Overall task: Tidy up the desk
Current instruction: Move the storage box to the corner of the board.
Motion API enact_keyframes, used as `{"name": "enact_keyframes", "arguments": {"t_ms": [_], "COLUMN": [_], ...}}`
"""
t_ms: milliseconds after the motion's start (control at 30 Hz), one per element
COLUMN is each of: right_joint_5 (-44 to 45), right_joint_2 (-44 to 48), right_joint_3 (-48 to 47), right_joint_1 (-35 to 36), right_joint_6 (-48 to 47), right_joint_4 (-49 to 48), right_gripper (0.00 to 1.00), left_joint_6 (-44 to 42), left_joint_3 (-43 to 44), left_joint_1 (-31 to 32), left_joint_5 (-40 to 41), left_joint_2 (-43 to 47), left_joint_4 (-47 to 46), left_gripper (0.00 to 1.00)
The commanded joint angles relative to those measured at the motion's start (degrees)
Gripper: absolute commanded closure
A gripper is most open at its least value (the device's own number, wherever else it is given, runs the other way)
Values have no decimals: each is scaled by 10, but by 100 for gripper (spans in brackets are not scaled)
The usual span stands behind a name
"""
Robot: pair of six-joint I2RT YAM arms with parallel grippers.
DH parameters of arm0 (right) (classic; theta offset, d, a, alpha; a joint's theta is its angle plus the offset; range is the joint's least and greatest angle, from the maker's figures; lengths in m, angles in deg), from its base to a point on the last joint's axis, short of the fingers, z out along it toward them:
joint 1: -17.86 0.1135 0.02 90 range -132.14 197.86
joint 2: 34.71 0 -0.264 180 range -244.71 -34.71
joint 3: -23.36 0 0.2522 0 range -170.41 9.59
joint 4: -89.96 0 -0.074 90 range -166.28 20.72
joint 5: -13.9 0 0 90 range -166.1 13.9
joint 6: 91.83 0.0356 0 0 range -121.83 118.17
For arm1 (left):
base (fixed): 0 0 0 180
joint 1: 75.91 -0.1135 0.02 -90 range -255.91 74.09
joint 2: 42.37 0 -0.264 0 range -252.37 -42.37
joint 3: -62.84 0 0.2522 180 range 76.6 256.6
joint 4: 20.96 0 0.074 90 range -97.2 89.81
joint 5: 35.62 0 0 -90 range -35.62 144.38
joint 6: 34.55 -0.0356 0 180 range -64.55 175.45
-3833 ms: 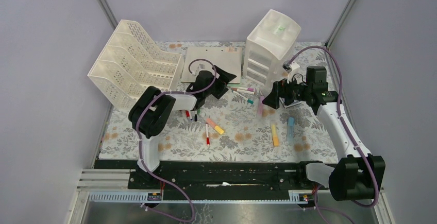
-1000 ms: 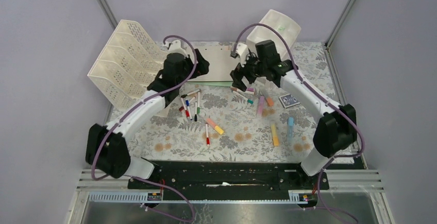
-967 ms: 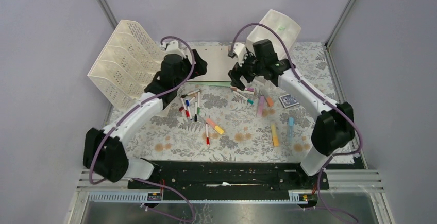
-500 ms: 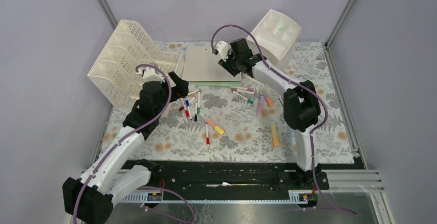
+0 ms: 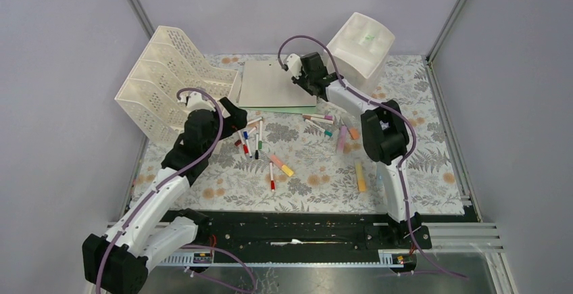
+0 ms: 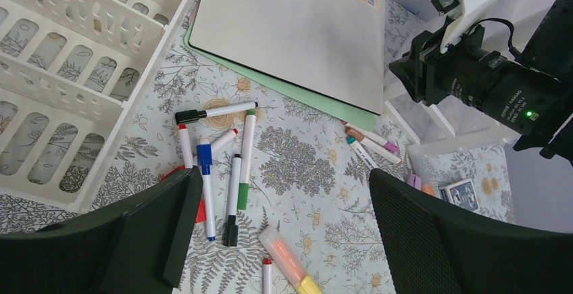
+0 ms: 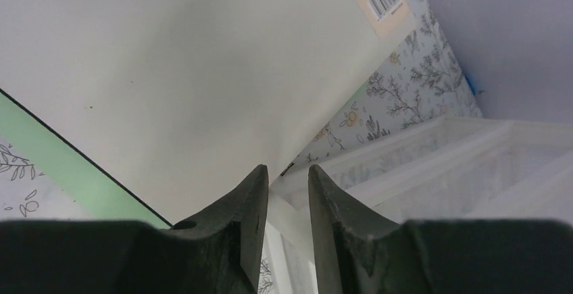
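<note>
while wide apart, left jaws above the desk (image 6: pixel 304 172), not touching

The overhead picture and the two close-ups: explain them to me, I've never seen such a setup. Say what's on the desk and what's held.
These are two robot arms bolted at the near edge of the desk, each ending in a two-finger gripper. The overhead picture comes from a fixed camera above and behind them; each close-up from a camera on one wrist, its fingers in view. On the desk lie loose markers, a white board on a green sheet, a lattice file rack and a drawer unit. The left gripper hangs open above the markers, holding nothing. The right gripper has its jaws nearly together at the board's edge; whether they grip it, I cannot tell.
</note>
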Motion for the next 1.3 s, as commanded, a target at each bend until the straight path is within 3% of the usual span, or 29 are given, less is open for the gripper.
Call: {"name": "enact_keyframes", "arguments": {"t_ms": [0,300,600,900,1267], "right_joint_5": [31,-10,-169,-225,-213], "right_joint_2": [1,25,61,50,38], "right_joint_3": [-23,5,51,50,98], "right_joint_1": [-37,-99,-107,-106,-106], "right_joint_6": [8,46,133,264,406], "right_joint_4": [-23,-16,9,12,-75], "right_gripper": [65,55,31,26,22], "left_joint_6": [12,15,26,56,79], "left_joint_3": [10,25,37,39,45], "left_joint_1": [0,0,0,0,0], "left_joint_5": [-6,-43,-75,-92,-105], "left_joint_2": [-6,-54,-81,-92,-102], "left_joint_4": [-24,-63,-92,-93,-81], "left_gripper": [1,1,1,1,1]}}
